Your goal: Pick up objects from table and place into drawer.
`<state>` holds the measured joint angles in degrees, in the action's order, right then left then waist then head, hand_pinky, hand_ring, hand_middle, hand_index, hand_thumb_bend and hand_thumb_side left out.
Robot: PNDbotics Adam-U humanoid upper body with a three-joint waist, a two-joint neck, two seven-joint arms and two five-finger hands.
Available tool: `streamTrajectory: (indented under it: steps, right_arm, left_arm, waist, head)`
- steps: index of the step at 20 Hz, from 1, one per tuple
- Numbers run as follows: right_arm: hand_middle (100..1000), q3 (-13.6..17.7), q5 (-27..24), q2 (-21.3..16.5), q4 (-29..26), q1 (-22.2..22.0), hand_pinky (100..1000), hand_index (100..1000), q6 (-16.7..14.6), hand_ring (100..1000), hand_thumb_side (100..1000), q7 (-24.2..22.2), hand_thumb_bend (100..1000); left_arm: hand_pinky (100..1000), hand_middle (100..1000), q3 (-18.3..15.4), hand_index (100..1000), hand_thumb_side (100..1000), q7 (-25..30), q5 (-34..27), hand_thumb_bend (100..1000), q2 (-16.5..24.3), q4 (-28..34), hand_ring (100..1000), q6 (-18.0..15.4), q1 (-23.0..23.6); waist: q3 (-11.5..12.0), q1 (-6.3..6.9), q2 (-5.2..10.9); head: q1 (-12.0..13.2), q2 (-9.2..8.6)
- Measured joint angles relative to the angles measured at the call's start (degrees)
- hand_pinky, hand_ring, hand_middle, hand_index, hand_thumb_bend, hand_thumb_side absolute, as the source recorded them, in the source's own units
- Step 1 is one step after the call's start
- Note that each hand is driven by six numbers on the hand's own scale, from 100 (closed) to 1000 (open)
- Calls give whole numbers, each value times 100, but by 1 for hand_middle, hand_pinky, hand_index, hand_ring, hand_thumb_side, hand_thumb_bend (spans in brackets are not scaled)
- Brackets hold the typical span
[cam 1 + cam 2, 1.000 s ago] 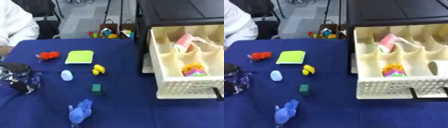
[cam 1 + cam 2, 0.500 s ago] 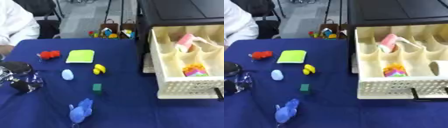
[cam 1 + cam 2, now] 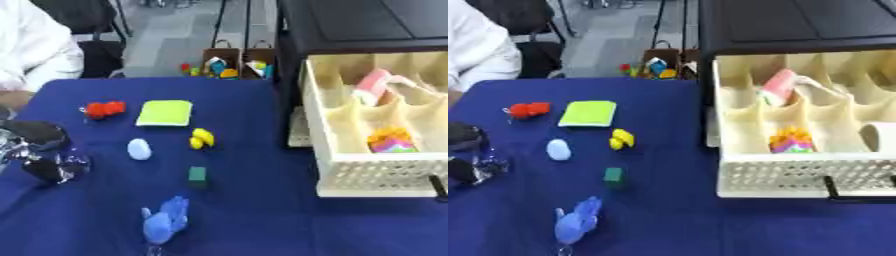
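Several small toys lie on the blue table [image 3: 262,220]: a red toy [image 3: 105,109], a yellow-green pad [image 3: 164,113], a yellow duck [image 3: 202,138], a pale blue egg shape [image 3: 139,149], a green cube [image 3: 199,174] and a blue figure [image 3: 165,220]. At the right the cream drawer [image 3: 376,172] stands pulled out. It holds a pink item [image 3: 374,86], a multicoloured item [image 3: 391,140] and a white roll [image 3: 877,137]. My left hand [image 3: 39,150], black and silver, rests at the table's left edge, left of the egg shape and apart from it. My right hand does not show.
The drawer belongs to a black cabinet [image 3: 367,25] and has a dark handle [image 3: 859,192] on its perforated front. Beyond the table's far edge stand bags of toys [image 3: 232,65] on the floor. A person's white sleeve [image 3: 31,50] shows at the upper left.
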<state>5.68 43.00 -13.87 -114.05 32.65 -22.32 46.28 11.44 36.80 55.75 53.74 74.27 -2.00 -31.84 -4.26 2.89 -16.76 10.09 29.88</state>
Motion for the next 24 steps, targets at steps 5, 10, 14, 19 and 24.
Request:
streamTrajectory:
  steps: [5,10,14,19,24]
  right_arm:
    - [648,0,0,0,0,-21,601,758,0,655,1000,0,100]
    - [648,0,0,0,0,-25,601,758,-1,654,1000,1,100]
    - [648,1,0,0,0,-43,600,758,0,654,1000,2,100]
    - [649,2,0,1,0,-47,600,757,0,654,1000,12,100]
    - [649,2,0,2,0,-86,600,757,1,654,1000,17,100]
  left_arm:
    - [576,678,-72,691,623,-52,-149,123,79,147,670,128,1]
    - [560,671,-207,688,618,-225,-474,112,116,319,664,356,13]
    - [536,648,-327,677,610,-426,-850,112,128,584,651,573,61]
    - [526,640,-438,672,618,-679,-1256,102,179,935,645,791,62]
    - [521,633,-456,667,619,-786,-1450,100,189,1408,641,847,-58]
  waist:
    - [8,-11,33]
    - [25,-19,89]
    - [46,-18,118]
    - [74,-14,186]
    - [74,16,280]
  head:
    - [0,34]
    - [-21,49]
    - [-40,80]
    - [-53,85]
    - [-67,136]
